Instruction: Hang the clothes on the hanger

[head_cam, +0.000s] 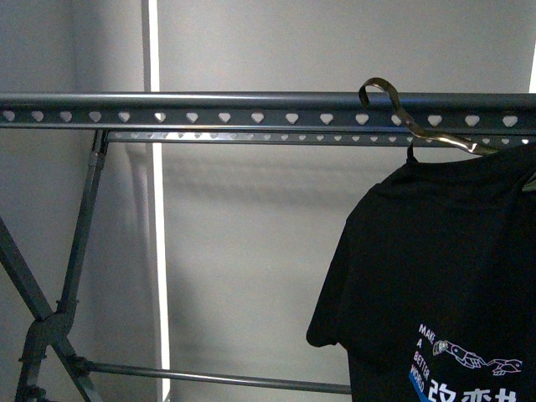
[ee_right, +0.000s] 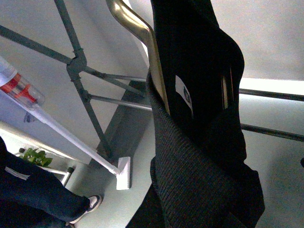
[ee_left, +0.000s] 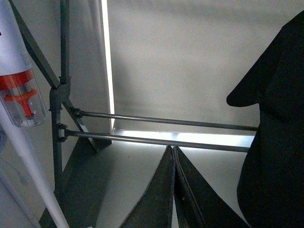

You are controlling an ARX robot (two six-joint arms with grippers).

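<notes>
Nearest in the left wrist view, the left gripper point(ee_left: 174, 159) has its two dark fingers pressed together on nothing, hanging low in front of the rack's lower cross bars. In the right wrist view black cloth fills the middle of the picture. I cannot make out the right gripper among it, so I cannot tell whether it is clamped or apart.

The T-shirt point(head_cam: 452, 251) hangs on a brass hanger point(head_cam: 402, 113) on the right of the front view, one sleeve drooping and its white and blue print low on the chest. It looks light, soft and floppy, so it will sag and swing wherever it is pulled. The hanger is the stiff part, smooth metal that could slip between pads. The best hold is probably on the hanger just under its hook or at the shoulder bar, not on the cloth (a pinch of fabric alone would likely slide the shirt off).

Behind it runs the rack point(head_cam: 209, 117), its long rail punched with hearts. The hook arcs up over the rail's top edge, but I cannot tell whether it is resting on it. Farther off are a white vacuum cleaner point(ee_left: 19, 90) and the pale wall point(head_cam: 251, 251).
</notes>
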